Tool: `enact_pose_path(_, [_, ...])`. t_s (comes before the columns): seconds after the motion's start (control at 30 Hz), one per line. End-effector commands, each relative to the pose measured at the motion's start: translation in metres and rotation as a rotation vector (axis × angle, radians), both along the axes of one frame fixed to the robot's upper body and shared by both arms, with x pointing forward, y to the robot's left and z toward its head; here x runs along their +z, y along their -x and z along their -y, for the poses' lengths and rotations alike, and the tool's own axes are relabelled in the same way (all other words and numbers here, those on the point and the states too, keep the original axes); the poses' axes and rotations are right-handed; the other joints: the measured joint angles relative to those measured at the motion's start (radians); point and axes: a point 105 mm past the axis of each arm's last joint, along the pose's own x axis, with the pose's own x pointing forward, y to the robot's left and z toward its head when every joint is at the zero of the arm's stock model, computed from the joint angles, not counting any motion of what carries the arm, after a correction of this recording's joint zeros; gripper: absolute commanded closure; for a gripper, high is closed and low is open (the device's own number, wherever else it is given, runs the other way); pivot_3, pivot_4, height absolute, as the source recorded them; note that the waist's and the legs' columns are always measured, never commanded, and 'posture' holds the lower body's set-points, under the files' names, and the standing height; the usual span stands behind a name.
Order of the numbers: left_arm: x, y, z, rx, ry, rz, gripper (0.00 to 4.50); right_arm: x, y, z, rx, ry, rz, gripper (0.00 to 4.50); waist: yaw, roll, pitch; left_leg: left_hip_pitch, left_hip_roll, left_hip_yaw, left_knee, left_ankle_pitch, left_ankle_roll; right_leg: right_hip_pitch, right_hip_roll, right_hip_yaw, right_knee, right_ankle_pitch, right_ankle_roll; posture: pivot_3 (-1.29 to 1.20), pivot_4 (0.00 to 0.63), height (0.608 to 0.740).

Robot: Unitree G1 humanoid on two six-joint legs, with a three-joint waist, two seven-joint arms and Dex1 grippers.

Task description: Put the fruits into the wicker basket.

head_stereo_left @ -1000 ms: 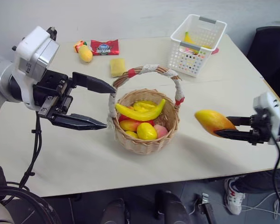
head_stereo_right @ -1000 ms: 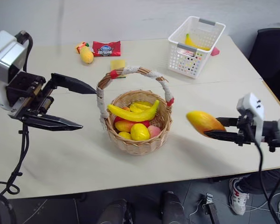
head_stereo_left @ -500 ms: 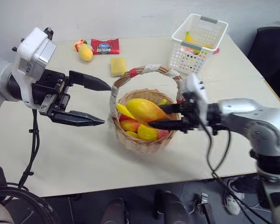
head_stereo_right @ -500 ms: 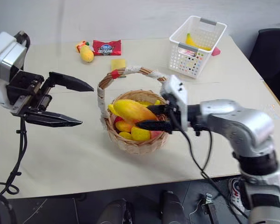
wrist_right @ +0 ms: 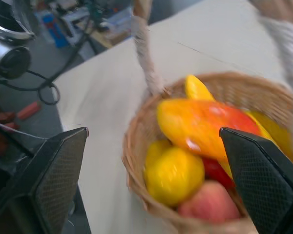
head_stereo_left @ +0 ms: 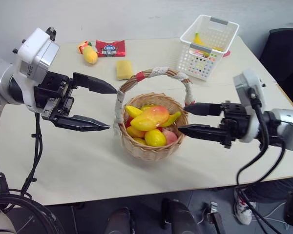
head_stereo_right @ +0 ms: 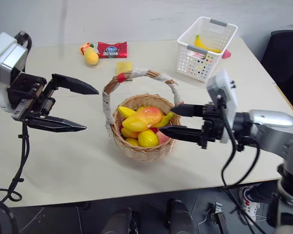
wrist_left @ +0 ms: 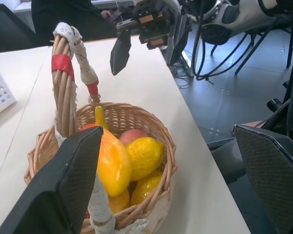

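Two hands stand with their fingers spread wide and nothing between them: the left hand hovers just beside the wicker basket on its left, and the right hand sits at the rim on the other side. The mango lies on top of the heap in the basket, across the banana and the other fruit, inside the rim. Resting like that, it is unlikely to roll out even if a finger nudges the rim or the cloth-wrapped handle as the right hand draws away. Another small mango-like toy lies far back on the table near the red snack packet, so reaching for it risks brushing the handle.
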Motion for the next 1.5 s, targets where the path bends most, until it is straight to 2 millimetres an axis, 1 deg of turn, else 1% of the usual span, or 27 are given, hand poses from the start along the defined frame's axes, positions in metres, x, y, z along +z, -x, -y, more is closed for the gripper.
enact_pose_path(0.03, [0.008,0.001,0.003,-0.013,0.0,0.061,0.0,0.004,-0.016,0.01,-0.156,0.016,0.1,0.03,-0.003,0.0,0.0,0.001,0.0,0.0,0.0,0.0,0.0,0.0,0.0,0.001,0.0,0.0,0.0,0.0,0.15,0.74])
enact_pose_path(0.17, [0.01,-0.002,0.008,-0.03,0.01,0.076,0.0,-0.001,-0.042,0.002,-0.23,-0.034,0.142,0.03,-0.008,-0.001,0.0,0.003,0.0,0.0,-0.001,0.0,0.0,0.0,0.001,0.003,0.002,0.0,0.0,0.0,0.15,0.74])
enact_pose_path(0.27, [0.012,-0.004,0.009,-0.036,0.011,0.083,0.0,-0.008,-0.062,-0.009,-0.267,-0.057,0.158,0.03,-0.013,-0.001,0.0,0.002,0.0,0.001,-0.001,0.0,-0.001,-0.001,0.001,0.003,0.001,0.0,0.0,0.0,0.15,0.74])
enact_pose_path(0.37, [0.013,-0.005,0.009,-0.037,0.008,0.088,0.0,-0.013,-0.071,-0.015,-0.273,-0.074,0.165,0.59,-0.017,-0.001,0.0,0.0,0.0,0.001,-0.002,0.0,-0.001,-0.001,0.001,0.002,0.0,0.0,0.0,0.0,0.15,0.74])
enact_pose_path(0.4, [0.014,-0.005,0.009,-0.037,0.008,0.088,0.0,-0.013,-0.072,-0.016,-0.277,-0.081,0.172,0.89,-0.016,-0.001,0.0,-0.001,0.0,0.002,-0.002,0.0,-0.001,-0.001,0.001,0.0,-0.001,0.0,0.0,0.0,0.15,0.74])
enact_pose_path(0.43, [0.014,-0.005,0.009,-0.037,0.008,0.089,0.0,-0.013,-0.073,-0.016,-0.279,-0.088,0.177,1.39,-0.016,-0.001,0.0,-0.002,0.0,0.002,-0.002,0.0,-0.001,-0.001,0.001,-0.001,-0.001,0.0,0.0,0.0,0.15,0.74])
enact_pose_path(0.5, [0.015,-0.004,0.009,-0.038,0.007,0.09,0.0,-0.012,-0.073,-0.016,-0.278,-0.098,0.184,1.92,-0.017,-0.001,0.0,-0.002,0.0,0.002,-0.002,0.0,-0.001,-0.001,0.001,-0.001,-0.002,0.0,0.0,0.0,0.15,0.74])
enact_pose_path(0.7, [0.015,-0.005,0.011,-0.044,0.011,0.091,0.0,-0.008,-0.059,-0.017,-0.236,-0.11,0.23,3.95,-0.021,-0.001,0.0,-0.002,0.0,0.001,-0.001,0.0,-0.001,-0.001,0.001,-0.001,-0.001,0.0,0.0,0.0,0.15,0.74])
enact_pose_path(0.73, [0.016,-0.005,0.012,-0.05,0.015,0.091,0.0,-0.005,-0.056,-0.015,-0.236,-0.108,0.248,4.2,-0.021,-0.001,0.0,-0.002,0.001,0.001,-0.001,0.0,-0.001,-0.001,0.001,-0.001,-0.001,0.0,0.0,0.0,0.15,0.74])
enact_pose_path(0.8, [0.016,-0.004,0.013,-0.061,0.019,0.091,0.0,0.002,-0.053,-0.006,-0.263,-0.096,0.295,4.25,-0.02,-0.001,0.0,-0.002,0.0,0.001,-0.001,0.0,0.0,-0.001,0.001,0.0,-0.001,0.0,0.0,0.0,0.15,0.74])
enact_pose_path(0.87, [0.017,-0.004,0.015,-0.072,0.029,0.089,0.0,0.012,-0.053,0.018,-0.36,-0.073,0.344,4.25,-0.019,-0.001,0.0,-0.002,0.0,0.001,-0.001,0.0,0.0,-0.001,0.001,0.0,-0.001,0.0,0.0,0.0,0.15,0.74])
enact_pose_path(0.9, [0.017,-0.004,0.015,-0.076,0.033,0.088,0.0,0.015,-0.053,0.027,-0.392,-0.066,0.358,4.25,-0.018,-0.001,0.0,-0.002,0.0,0.0,-0.001,0.0,0.0,-0.001,0.0,0.0,-0.001,0.0,0.0,0.0,0.15,0.74])
enact_pose_path(0.97, [0.017,-0.005,0.016,-0.081,0.038,0.086,0.0,0.027,-0.051,0.065,-0.53,-0.036,0.401,4.25,-0.012,-0.001,0.0,-0.002,0.0,0.0,-0.001,0.0,0.0,-0.001,0.0,0.0,-0.002,0.0,0.0,0.0,0.15,0.74])
enact_pose_path(1.03, [0.015,-0.006,0.016,-0.083,0.04,0.083,0.0,0.035,-0.046,0.099,-0.649,-0.014,0.428,4.25,-0.004,-0.001,0.0,-0.002,0.0,0.0,-0.001,0.0,0.0,-0.001,0.0,-0.001,-0.002,0.0,0.0,0.0,0.15,0.74])
enact_pose_path(1.1, [0.011,-0.009,0.016,-0.081,0.037,0.078,0.0,0.039,-0.04,0.13,-0.754,0.014,0.437,4.25,0.003,-0.001,0.0,-0.002,0.0,0.001,-0.002,0.0,0.0,-0.001,0.001,0.0,-0.002,0.0,0.0,0.0,0.15,0.74])
enact_pose_path(1.13, [0.01,-0.011,0.016,-0.079,0.034,0.076,0.0,0.039,-0.038,0.14,-0.786,0.023,0.437,4.25,0.003,-0.001,0.0,-0.002,0.0,0.001,-0.002,0.0,0.0,-0.001,0.001,-0.001,-0.002,0.0,0.0,0.0,0.15,0.74])
enact_pose_path(1.23, [0.009,-0.014,0.018,-0.09,0.049,0.065,0.0,0.035,-0.033,0.176,-0.908,0.04,0.445,4.25,0.003,-0.001,0.0,-0.001,0.0,0.002,-0.001,0.0,0.0,-0.001,0.001,0.0,-0.002,0.0,0.0,0.0,0.15,0.74])
enact_pose_path(1.3, [0.01,-0.017,0.02,-0.094,0.061,0.064,0.0,0.025,-0.033,0.195,-0.984,0.061,0.44,4.25,0.001,-0.001,0.0,0.0,0.0,0.002,-0.001,0.0,0.0,0.0,0.001,0.001,-0.001,0.0,0.001,0.0,0.15,0.74])
enact_pose_path(1.4, [0.01,-0.02,0.022,-0.097,0.069,0.064,0.0,0.003,-0.035,0.209,-1.04,0.067,0.404,4.25,-0.001,-0.001,0.0,0.001,0.0,0.002,-0.001,0.001,0.0,0.0,0.001,0.002,0.0,0.0,0.001,0.0,0.15,0.74])
enact_pose_path(1.5, [0.009,-0.022,0.024,-0.105,0.071,0.06,0.0,-0.013,-0.034,0.211,-1.044,0.047,0.377,4.25,-0.003,0.0,0.0,0.002,0.0,0.002,-0.002,0.001,0.0,0.0,0.001,0.003,0.0,0.0,0.001,0.0,0.15,0.74])
